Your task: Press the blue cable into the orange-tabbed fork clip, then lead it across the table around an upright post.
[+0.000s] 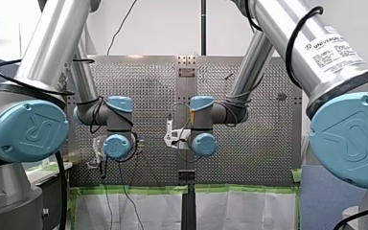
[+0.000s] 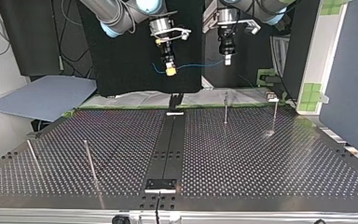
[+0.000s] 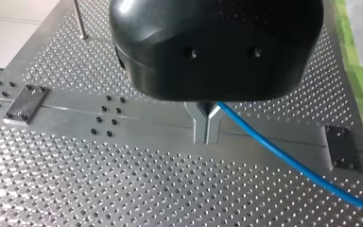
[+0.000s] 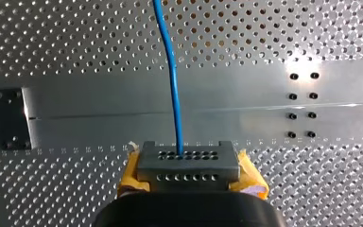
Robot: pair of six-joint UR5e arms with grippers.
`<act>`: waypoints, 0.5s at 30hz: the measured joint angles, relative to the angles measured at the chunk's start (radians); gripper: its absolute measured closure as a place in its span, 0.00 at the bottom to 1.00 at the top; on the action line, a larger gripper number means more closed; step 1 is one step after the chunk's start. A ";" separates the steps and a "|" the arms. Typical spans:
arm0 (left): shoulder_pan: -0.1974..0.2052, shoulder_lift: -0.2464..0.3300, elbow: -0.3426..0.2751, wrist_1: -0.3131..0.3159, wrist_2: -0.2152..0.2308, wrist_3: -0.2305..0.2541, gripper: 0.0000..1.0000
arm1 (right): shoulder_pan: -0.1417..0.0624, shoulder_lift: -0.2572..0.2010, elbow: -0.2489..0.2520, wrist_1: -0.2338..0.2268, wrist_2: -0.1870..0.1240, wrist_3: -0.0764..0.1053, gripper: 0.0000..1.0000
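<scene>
Both grippers hang high above the perforated table (image 2: 261,158) with the blue cable (image 2: 196,66) strung between them. In the top view my right gripper (image 2: 170,70), with yellow pads, is shut on the cable near its free end. My left gripper (image 2: 227,59) grips it further along. The left wrist view has the metal fingers (image 3: 206,124) pressed together on the blue cable (image 3: 293,161), which trails away to the side. In the right wrist view the blue cable (image 4: 171,75) runs out ahead from the shut gripper (image 4: 187,163). A fork clip stands on the post at the top view's far right.
Thin upright posts stand on the table: two at the top view's far right (image 2: 225,108) (image 2: 275,115) and two at its near left (image 2: 90,162) (image 2: 33,157). A dark centre rail (image 2: 168,144) with a bracket (image 2: 161,185) runs down the middle. Green tape edges the far side.
</scene>
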 joint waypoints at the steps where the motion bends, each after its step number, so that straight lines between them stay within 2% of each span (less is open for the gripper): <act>1: 0.010 -0.008 0.000 0.009 0.010 -0.001 1.00 | 0.000 0.007 -0.005 -0.005 -0.003 0.001 1.00; 9: 0.095 -0.087 0.000 0.095 0.087 0.005 1.00 | -0.002 0.079 -0.037 -0.064 -0.028 0.025 1.00; 12: 0.125 -0.098 -0.001 0.125 0.113 0.023 1.00 | -0.003 0.110 -0.058 -0.068 -0.032 0.030 1.00; 15: 0.157 -0.101 -0.001 0.140 0.113 0.050 1.00 | -0.004 0.140 -0.084 -0.055 -0.036 0.033 1.00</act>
